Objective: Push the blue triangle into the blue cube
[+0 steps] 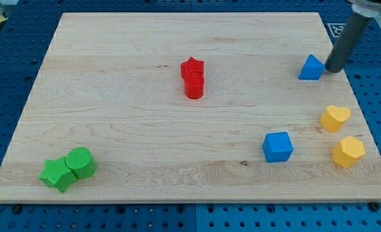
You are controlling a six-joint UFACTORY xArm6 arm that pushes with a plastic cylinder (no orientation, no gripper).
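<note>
The blue triangle [311, 67] lies near the board's upper right. My tip [332, 69] rests just to its right, close to touching it; the dark rod rises toward the view's top right. The blue cube [278, 147] sits lower down, toward the view's bottom and a little left of the triangle, with bare wood between them.
A yellow heart [335, 118] and a yellow hexagon [349, 151] lie right of the blue cube near the board's right edge. A red star [192, 66] touches a red cylinder [194, 85] at centre. A green star [57, 174] and green cylinder [81, 162] sit at bottom left.
</note>
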